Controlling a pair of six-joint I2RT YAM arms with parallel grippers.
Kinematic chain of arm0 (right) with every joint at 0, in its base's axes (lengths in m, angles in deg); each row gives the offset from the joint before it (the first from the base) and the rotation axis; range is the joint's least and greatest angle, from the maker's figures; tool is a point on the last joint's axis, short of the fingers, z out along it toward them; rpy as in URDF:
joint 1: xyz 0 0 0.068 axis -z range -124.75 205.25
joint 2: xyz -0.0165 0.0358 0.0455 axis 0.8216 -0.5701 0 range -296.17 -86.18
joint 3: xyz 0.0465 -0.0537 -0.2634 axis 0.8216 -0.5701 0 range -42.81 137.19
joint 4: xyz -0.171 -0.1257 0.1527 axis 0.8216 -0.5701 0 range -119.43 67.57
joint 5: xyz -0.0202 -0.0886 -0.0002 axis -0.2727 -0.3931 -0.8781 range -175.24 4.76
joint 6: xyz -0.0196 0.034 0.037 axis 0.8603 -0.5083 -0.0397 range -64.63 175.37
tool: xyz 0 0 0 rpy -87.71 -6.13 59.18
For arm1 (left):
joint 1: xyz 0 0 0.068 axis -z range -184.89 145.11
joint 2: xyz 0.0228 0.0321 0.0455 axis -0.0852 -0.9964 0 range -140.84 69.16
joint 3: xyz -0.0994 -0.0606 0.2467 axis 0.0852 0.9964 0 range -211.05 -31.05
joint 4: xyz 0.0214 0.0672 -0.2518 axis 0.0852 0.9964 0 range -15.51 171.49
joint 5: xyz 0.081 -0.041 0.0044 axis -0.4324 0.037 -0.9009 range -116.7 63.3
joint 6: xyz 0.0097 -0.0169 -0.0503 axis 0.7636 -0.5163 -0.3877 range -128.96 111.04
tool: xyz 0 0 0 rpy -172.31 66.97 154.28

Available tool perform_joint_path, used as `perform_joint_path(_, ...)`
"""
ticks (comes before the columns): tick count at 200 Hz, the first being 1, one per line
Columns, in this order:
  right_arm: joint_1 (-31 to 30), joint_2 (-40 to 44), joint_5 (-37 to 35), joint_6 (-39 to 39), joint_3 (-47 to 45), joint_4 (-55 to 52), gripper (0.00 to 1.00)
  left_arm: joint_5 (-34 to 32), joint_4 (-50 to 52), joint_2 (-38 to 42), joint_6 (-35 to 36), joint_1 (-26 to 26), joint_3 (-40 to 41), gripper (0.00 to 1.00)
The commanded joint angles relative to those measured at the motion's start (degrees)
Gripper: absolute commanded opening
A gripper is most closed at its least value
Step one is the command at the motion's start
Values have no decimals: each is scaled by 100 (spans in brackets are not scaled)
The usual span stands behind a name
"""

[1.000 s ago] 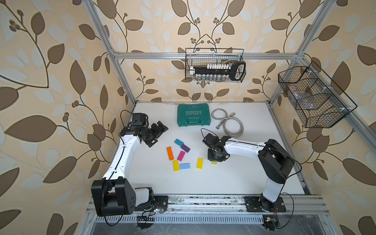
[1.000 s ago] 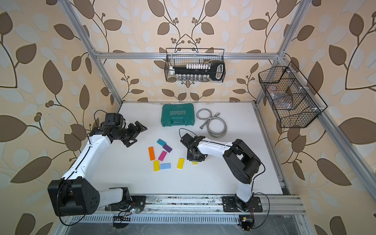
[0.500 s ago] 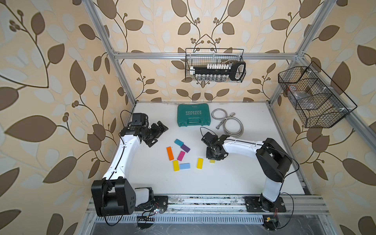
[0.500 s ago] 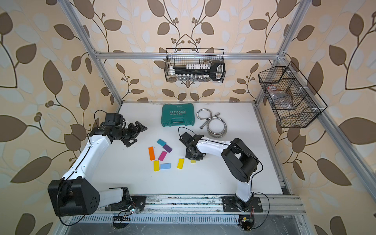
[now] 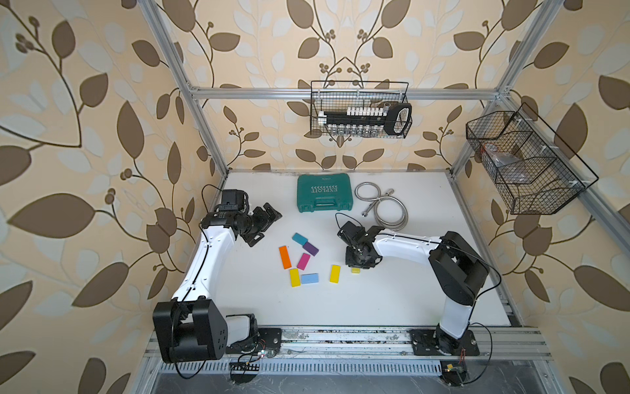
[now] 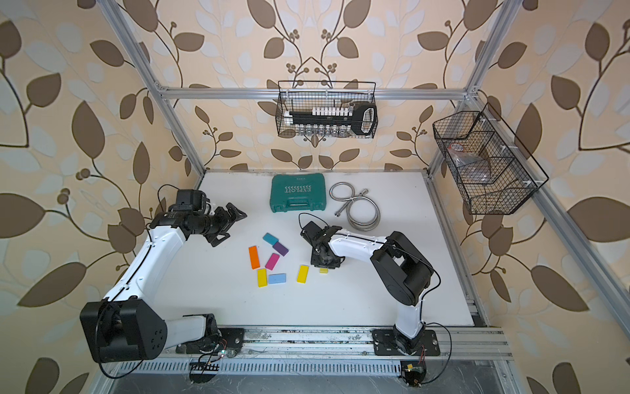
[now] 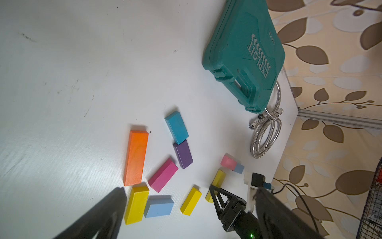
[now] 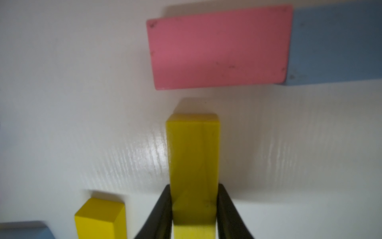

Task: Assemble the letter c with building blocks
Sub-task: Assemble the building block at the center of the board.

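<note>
Where the right gripper (image 5: 358, 265) is set low over the table (image 5: 375, 300), a yellow block (image 8: 193, 149) is clamped between its jaws, near but not touching a pink block (image 8: 219, 47) that is butted against a blue block (image 8: 334, 45). Beside it, the other building blocks (image 5: 303, 261) are scattered flat mid-table. Farther out, the left gripper (image 5: 265, 228) is held spread and empty. A green case (image 5: 324, 197) and a hose (image 5: 385, 208) are seen at the back.

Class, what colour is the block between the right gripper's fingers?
Yellow; the block in the right gripper shows best in the right wrist view.
</note>
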Motion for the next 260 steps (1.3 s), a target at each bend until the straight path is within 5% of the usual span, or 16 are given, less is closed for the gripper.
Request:
perform_joint_path(1,8,-181,-88,14,-5,-107,37,142,-34,169,-49,-36,62,99)
perform_joint_path(39,-3,251,-101,108,-31,-87,59,151,-12,190,-33,-35,60,99)
perform_joint_path(74,-128,1040,-126,192,-141,-224,66,193,13,218,-30,-37,25,99)
perform_joint_path(158,-1033,1506,5,-249,-848,-2,72,206,133,235,53,-31,-32,99)
perform_joint_path(260,-1154,867,222,-338,-760,509,74,195,129,183,-14,-36,-105,99)
